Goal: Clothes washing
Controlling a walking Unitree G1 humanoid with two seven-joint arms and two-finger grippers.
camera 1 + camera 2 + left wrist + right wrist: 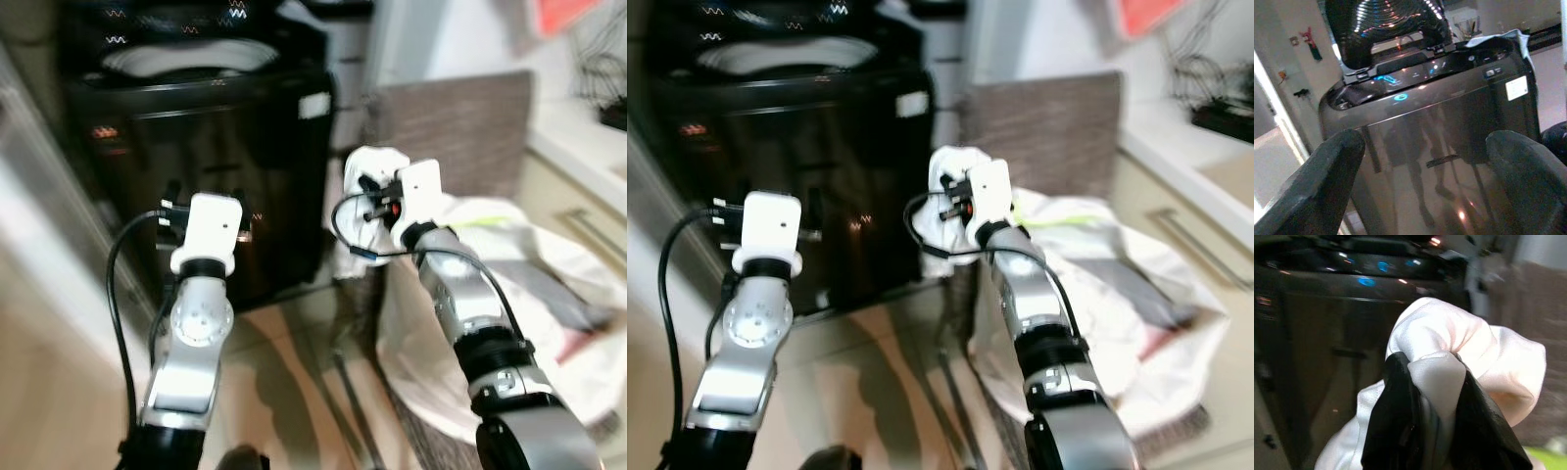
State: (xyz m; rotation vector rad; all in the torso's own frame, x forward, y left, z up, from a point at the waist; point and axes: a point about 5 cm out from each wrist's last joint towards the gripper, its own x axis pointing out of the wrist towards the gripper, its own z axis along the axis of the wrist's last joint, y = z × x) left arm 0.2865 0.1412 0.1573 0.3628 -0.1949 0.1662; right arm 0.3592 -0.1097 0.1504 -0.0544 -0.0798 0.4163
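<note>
From the head views, the right pincer holds a white garment lifted just beside the black washing machine, above the basket's pile. The left wrist view shows the left pincer released, facing the machine, lid raised. In the right wrist view, fingers clench cloth; loading seems underway, and next calls for carrying it over the tub.

Your two head eyes look forward and down from above both arms, sharing the black washing machine ahead. The left wrist camera looks along the left tool, its spread fingers framing the machine's front close beyond them. The right wrist camera looks along the right tool, with the white garment pinched right before the lens and the machine behind it.
</note>
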